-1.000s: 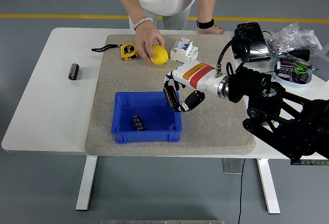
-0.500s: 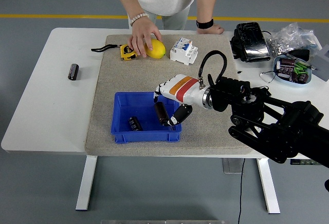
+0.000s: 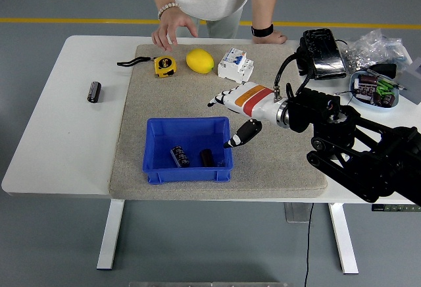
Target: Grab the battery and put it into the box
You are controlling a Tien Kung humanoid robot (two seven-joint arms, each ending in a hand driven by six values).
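The blue box [image 3: 155, 168] sits at the front of the grey mat. Two dark cylindrical batteries lie inside it, one [image 3: 178, 156] left of the other [image 3: 206, 157]. My right hand [image 3: 227, 119] hovers just beyond the box's right rim, fingers spread and empty. A third black battery [image 3: 95, 91] lies on the bare white table at the left, off the mat. My left arm is out of the picture.
At the mat's far edge lie a yellow tape measure [image 3: 164, 66], a lemon [image 3: 200, 61] and a white circuit breaker [image 3: 235, 64]. The person's hand [image 3: 167, 31] hovers past the mat's far edge. A black device [image 3: 321, 52] and a tray of parts [image 3: 372, 89] occupy the right side.
My right hand let the battery go into the box and drew back to the right, fingers spreading. The person's hand left the lemon and pulled away from the mat.
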